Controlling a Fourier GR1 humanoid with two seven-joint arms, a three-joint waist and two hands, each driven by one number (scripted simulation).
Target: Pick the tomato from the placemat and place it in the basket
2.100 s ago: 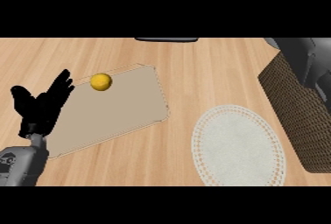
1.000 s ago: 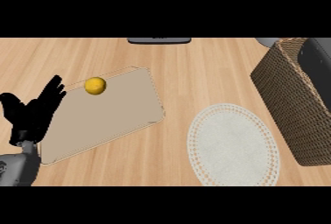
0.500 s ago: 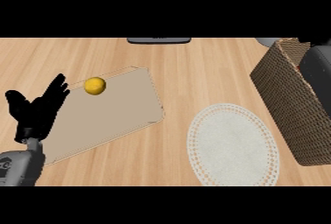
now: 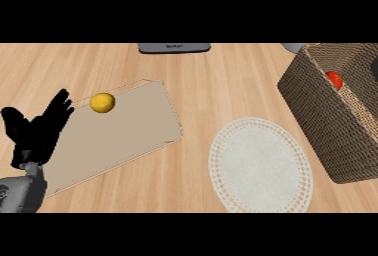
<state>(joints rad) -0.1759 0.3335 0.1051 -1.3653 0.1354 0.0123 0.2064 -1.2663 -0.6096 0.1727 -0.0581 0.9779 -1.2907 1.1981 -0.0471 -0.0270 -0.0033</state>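
Red round tomato [image 4: 334, 79] inside brown woven wicker basket [image 4: 325, 125], right. Yellow round fruit [image 4: 102, 102] on beige rectangular placemat [image 4: 118, 135]. Left hand [image 4: 35, 131] at left edge, fingers spread wide, holding nothing.

Tomato [image 4: 334, 79]: red, now visible inside the basket, against its far wall; hidden in the earlier views
Basket [image 4: 325, 120]: sits further left and higher in view than two seconds ago, its opening now exposed
Left hand [image 4: 35, 131]: lower at the left edge than two seconds ago, fingers straight
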